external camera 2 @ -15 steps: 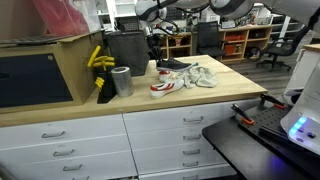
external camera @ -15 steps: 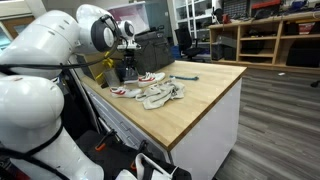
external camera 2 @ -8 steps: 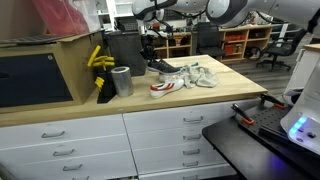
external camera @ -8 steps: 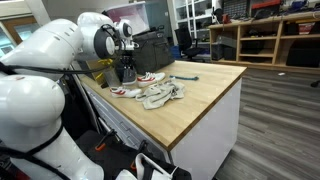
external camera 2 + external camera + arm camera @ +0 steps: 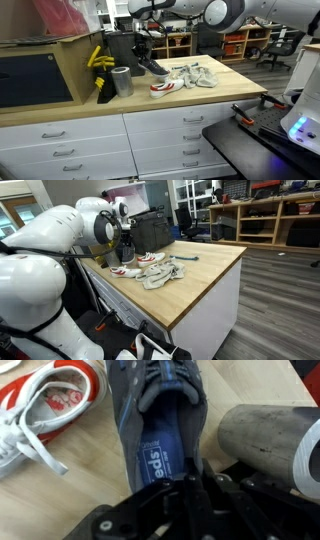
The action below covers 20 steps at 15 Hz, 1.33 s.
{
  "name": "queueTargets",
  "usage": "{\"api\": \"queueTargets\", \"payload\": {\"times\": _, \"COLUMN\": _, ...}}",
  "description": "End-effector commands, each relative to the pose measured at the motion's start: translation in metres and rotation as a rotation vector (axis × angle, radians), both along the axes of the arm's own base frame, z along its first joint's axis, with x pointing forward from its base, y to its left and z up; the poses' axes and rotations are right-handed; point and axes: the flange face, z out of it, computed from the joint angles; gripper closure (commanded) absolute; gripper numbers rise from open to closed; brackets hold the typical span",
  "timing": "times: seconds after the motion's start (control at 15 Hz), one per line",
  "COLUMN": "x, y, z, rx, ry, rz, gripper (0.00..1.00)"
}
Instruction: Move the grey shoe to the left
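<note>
Soft, even indoor light fills both exterior views, and we find only faint shadows on the countertop (image 5: 200,265). A window (image 5: 15,204) at far left blows out white. The white arm (image 5: 40,270) near the lens looks soft. In the wrist view the grey shoe (image 5: 160,420) is fairly sharp, the gripper (image 5: 193,490) dark and blurred, and the metal cylinder (image 5: 265,435) catches pale glare.

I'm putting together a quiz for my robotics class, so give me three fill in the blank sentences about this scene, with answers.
1. The shoe held by the gripper is dark ____.
2. The sneaker beside it is white and ____.
3. The counter is topped with ____.
Missing words: grey, red, wood.
</note>
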Motion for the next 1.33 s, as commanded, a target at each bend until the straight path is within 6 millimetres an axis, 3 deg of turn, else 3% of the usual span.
{"api": "queueTargets", "payload": {"times": 0.0, "x": 0.006, "y": 0.008, "z": 0.014, "rx": 0.023, "ry": -0.079, "rz": -0.067, "gripper": 0.75}}
{"api": "queueTargets", "payload": {"times": 0.4, "x": 0.016, "y": 0.005, "z": 0.023, "rx": 0.028, "ry": -0.163, "rz": -0.086, "gripper": 0.27}}
{"api": "queueTargets", "payload": {"times": 0.47, "x": 0.014, "y": 0.009, "z": 0.015, "rx": 0.022, "ry": -0.154, "rz": -0.079, "gripper": 0.20}}
{"api": "queueTargets", "payload": {"times": 0.67, "x": 0.014, "y": -0.005, "z": 0.001, "rx": -0.013, "ry": -0.101, "rz": -0.061, "gripper": 0.01}}
{"api": "queueTargets", "payload": {"times": 0.87, "x": 0.013, "y": -0.026, "z": -0.017, "rx": -0.067, "ry": -0.019, "rz": -0.053, "gripper": 0.00}}
{"api": "queueTargets", "payload": {"times": 1.27, "x": 0.012, "y": -0.093, "z": -0.041, "rx": -0.163, "ry": 0.143, "rz": -0.017, "gripper": 0.00}}
